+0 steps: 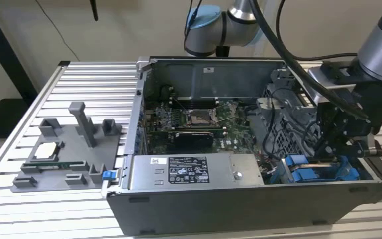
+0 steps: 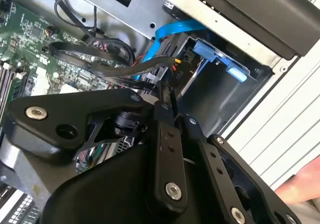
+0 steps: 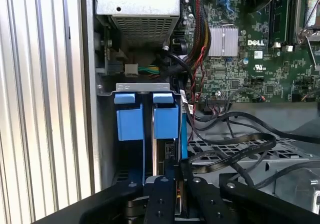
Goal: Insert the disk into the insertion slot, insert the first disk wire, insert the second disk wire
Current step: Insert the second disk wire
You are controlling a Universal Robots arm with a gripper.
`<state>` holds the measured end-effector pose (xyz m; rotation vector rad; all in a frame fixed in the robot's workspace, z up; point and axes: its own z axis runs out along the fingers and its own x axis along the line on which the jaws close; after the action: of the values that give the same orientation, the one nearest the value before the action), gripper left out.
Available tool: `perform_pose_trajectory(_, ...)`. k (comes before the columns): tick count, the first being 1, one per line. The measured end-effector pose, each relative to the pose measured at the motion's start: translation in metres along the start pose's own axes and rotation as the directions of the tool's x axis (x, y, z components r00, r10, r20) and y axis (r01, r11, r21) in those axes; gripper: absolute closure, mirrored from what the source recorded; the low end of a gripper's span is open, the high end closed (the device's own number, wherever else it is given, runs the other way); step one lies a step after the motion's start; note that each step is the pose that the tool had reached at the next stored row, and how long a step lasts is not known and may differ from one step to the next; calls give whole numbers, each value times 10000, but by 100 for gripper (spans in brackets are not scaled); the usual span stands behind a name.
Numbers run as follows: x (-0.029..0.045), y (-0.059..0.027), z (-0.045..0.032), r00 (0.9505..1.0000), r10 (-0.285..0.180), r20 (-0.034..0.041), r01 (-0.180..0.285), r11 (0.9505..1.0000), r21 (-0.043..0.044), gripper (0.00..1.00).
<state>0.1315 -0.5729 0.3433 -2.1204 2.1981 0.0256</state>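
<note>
the disk (image 3: 165, 121) stands on edge in the insertion slot (image 3: 145, 88), its long axis running down into the bay. it lies straight ahead of the gripper (image 3: 176, 171), whose fingers are nearly closed; whether they pinch a cable i cannot tell.

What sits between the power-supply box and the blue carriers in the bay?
In the first wrist view, a small white connector with green-yellow wires sits between the power-supply box and the blue carriers.

This looks like a robotics lab or test workshop; an open computer case (image 1: 244, 199) lies on a table of ribbed metal slats (image 1: 91, 79), its green circuit board (image 1: 198, 119) bare to view; a grey plastic fixture (image 1: 65, 159) beside it holds loose computer parts; a jointed robot arm (image 1: 224, 25) with trailing black cables (image 1: 277, 45) reaches over the case; plain pale walls (image 1: 131, 30) stand behind.
</note>
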Motion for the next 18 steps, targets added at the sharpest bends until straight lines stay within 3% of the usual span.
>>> perform_pose_trajectory(14,5,-5,75,10000,0,1,0,10000,-1,100)
perform_pose_trajectory(15,5,-5,77,10000,1,21,-1,10000,-1,0)
perform_pose_trajectory(16,4,-6,69,10000,2,42,-2,10000,0,0)
perform_pose_trajectory(18,-1,-10,-7,10000,-1,10,1,10000,0,0)
